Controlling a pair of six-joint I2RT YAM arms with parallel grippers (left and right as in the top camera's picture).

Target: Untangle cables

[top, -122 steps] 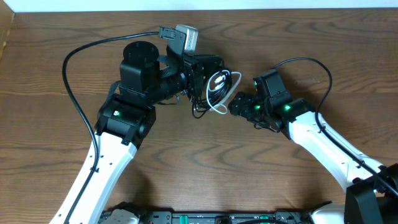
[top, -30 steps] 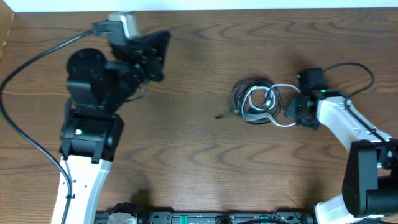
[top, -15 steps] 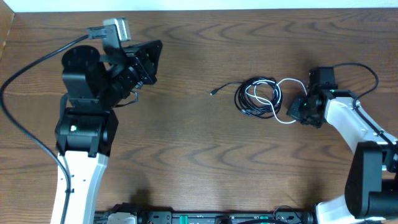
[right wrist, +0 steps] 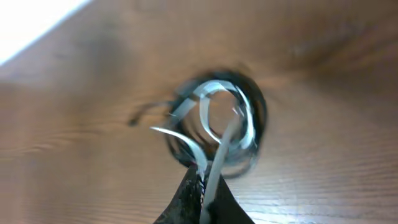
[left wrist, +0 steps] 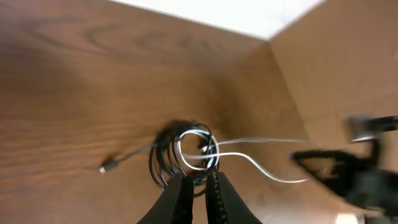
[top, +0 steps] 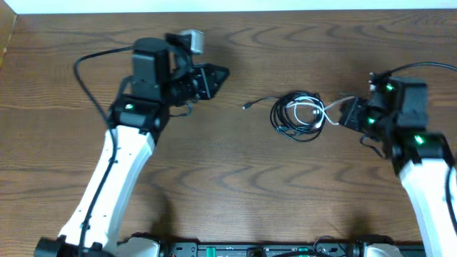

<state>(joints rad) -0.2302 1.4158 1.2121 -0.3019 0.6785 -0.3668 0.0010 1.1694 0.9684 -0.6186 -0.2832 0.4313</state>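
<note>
The cables (top: 296,114) lie in one tangled coil on the brown table (top: 228,185). The black cable (left wrist: 163,163) is wound in several loops, and its small plug (top: 246,106) trails out to the left. The white cable (left wrist: 261,171) loops through the coil and runs right into my right gripper (top: 348,114), which is shut on it; the right wrist view shows the white cable (right wrist: 219,152) pinched between the fingers of that gripper (right wrist: 204,186). My left gripper (top: 218,73) hovers up and left of the coil, pointing at it. The jaws of the left gripper (left wrist: 200,186) are almost together and hold nothing.
The thick black wire (top: 89,61) of the left arm arcs over the table's left side. A pale wall edge (top: 228,6) runs along the table's far side. Bare wood lies in front of the coil.
My left arm has swung right, bringing its gripper closer to the coil. The right arm has turned and shifted slightly, still holding the white cable. The coil has hardly moved.
</note>
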